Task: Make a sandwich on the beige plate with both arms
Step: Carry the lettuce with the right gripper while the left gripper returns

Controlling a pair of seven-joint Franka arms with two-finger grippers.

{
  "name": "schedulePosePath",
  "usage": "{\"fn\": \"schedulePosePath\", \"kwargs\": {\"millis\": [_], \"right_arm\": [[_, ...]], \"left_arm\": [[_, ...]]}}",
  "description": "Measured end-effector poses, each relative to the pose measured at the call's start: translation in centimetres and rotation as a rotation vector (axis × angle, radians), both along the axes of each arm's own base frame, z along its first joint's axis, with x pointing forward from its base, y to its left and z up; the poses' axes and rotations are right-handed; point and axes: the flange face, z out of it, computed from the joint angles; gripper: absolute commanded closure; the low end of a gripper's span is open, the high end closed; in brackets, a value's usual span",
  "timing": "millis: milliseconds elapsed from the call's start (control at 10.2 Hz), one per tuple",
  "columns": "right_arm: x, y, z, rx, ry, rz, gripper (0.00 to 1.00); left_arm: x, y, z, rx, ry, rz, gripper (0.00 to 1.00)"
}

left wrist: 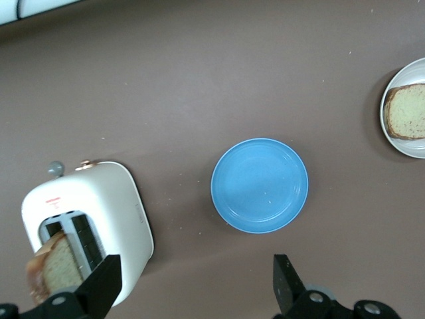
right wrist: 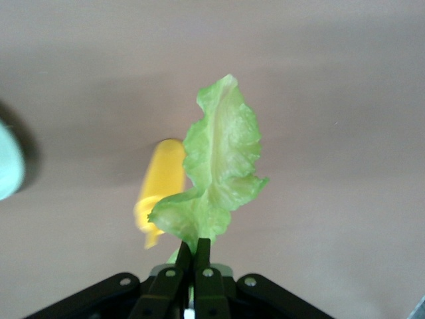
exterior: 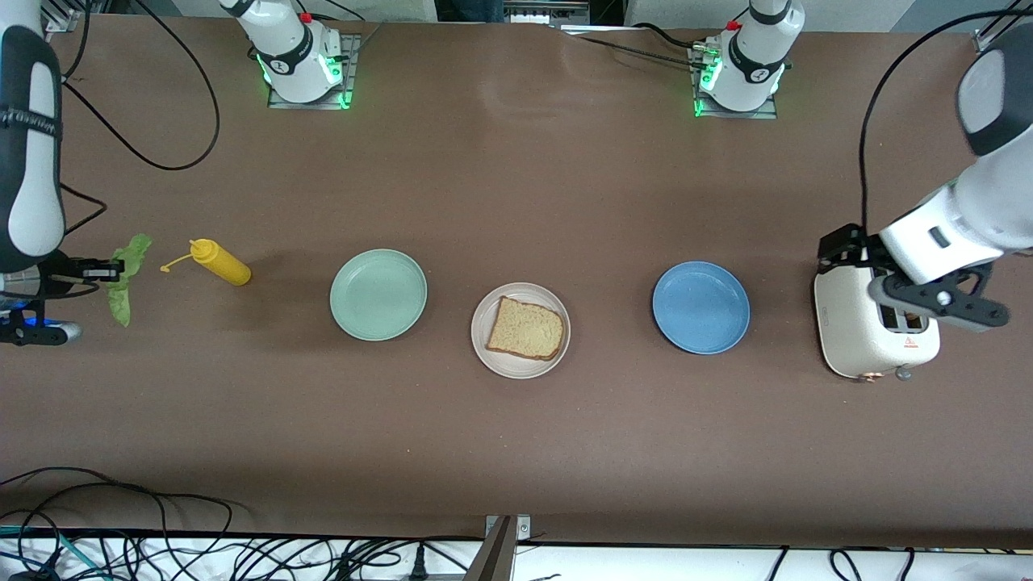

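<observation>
Sandwich lettuce leaf, limp and light, hangs pinched by its stem end in our right gripper, toward the right arm's end from the beige plate; our left gripper gapes wide over the toaster, whose stiff bread slice we'd take by its edges.

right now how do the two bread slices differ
The bread slice on the beige plate lies flat on the beige plate, in the open; the bread slice in the toaster stands on edge in a slot of the white toaster, only partly showing. The plated slice has no gripper near it; the toaster slice sits under the open left gripper. Both are tan with brown crusts.
</observation>
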Motion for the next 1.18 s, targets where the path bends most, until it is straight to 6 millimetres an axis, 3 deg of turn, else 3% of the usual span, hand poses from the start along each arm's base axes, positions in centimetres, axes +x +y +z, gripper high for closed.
{"fn": "schedulePosePath", "kwargs": {"millis": [294,490,687,883,1177], "right_arm": [[0.4,8.4,4.3,0.005,-0.052,-0.126,1.0],[0.5,14.9,5.7,0.014,-0.075,-0.178,1.0],[0.2,22.2,6.5,0.035,-0.116,-0.218,1.0],[0.3,29.3,6.2,0.085,-0.192,-0.27,1.0],[0.4,39.1,2.7,0.118,-0.292,-0.365,1.0]], "left_arm": [[-4.2,1.2,2.1,0.001,0.005,0.084,0.0],[-6.9,2.4,2.9,0.002,0.007,0.158,0.0],[-8.4,3.7,3.5,0.002,0.003,0.198,0.0],[-8.5,4.0,3.4,0.005,0.004,0.236,0.0],[-8.3,3.4,3.2,0.007,0.012,0.262,0.0]]}}
